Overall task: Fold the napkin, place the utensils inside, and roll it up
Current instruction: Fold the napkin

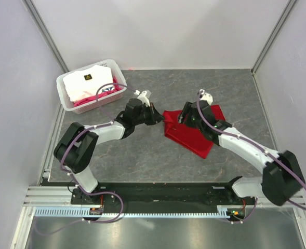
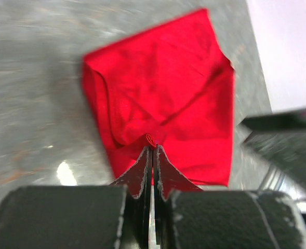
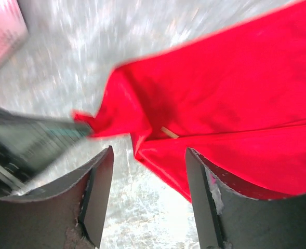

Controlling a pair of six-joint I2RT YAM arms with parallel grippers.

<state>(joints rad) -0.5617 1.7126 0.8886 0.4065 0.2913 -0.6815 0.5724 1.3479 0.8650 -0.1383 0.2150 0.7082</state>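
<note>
Closest to the left wrist lens, the left end effector (image 2: 152, 155) had its fingers pressed together on a small pucker of the napkin (image 2: 163, 98), pinching the cloth at its edge. To the right of that grip the red cloth lay on the desk (image 1: 142, 150) as a folded, roughly five-sided packet with flaps overlapping across the middle, not as a flat square. Further right, the right end effector (image 3: 148, 176) hung over the napkin with its fingers spread and nothing between them. From that wrist view the spoon (image 3: 169, 133) showed only as a thin tan sliver at the fold line, if I judged it rightly. Too little of it was visible to be sure.

So the folding looked done and the utensil probably tucked inside, while the rolling was not done, since no tube shape had formed. What remained, as I read it, was to roll the packet up from one edge without letting the spoon slide out.

Grey, stone-patterned desk surface filled the middle of the overhead view. At its far left corner stood a white basket (image 1: 62, 91) holding white and pink fabric, well apart from the napkin. Pale plain walls with metal corner posts closed in the back and both sides, and the two arm bases sat on a black rail at the near edge.
</note>
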